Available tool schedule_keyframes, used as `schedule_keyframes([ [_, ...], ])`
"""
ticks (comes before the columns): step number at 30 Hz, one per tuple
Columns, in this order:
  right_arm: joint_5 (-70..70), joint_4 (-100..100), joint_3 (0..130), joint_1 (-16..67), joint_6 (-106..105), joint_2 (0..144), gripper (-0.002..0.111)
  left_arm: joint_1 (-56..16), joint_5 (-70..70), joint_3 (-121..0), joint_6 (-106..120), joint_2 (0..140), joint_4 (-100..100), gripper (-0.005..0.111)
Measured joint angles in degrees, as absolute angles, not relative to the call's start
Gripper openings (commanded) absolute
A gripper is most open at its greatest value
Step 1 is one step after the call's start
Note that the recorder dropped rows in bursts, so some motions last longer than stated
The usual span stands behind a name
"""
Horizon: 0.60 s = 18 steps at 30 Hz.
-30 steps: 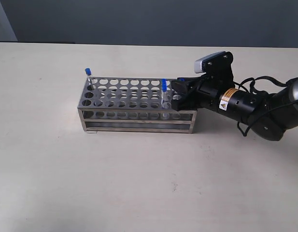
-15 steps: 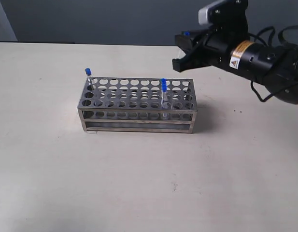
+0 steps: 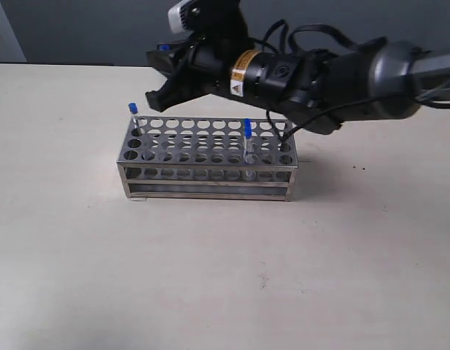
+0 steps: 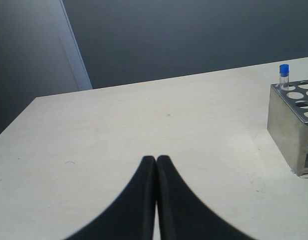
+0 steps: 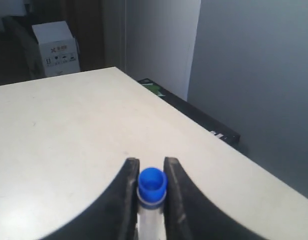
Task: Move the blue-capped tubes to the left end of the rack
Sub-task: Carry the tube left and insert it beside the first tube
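Three blue-capped tubes are in play. A first tube [image 3: 133,117] stands in the far-left corner hole of the rack [image 3: 210,175] and a second tube [image 3: 247,135] nearer its right end. A third tube [image 5: 152,185] is clamped in the right tool [image 3: 156,74], which hangs above the left end, likely to seat it beside the first. Pinched closed and empty, the left tool [image 4: 156,165] hangs over the tabletop [image 3: 210,277], out of the way.
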<state>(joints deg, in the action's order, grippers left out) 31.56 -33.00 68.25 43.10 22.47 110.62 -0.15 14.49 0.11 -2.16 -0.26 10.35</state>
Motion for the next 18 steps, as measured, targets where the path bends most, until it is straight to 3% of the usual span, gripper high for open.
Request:
schedule_keyframes([
  [18, 27.96, -35.13, 77.19, 47.51, 27.16, 120.62, -0.001, -0.15, 14.49, 0.11, -2.16, -0.26, 10.35, 0.0],
])
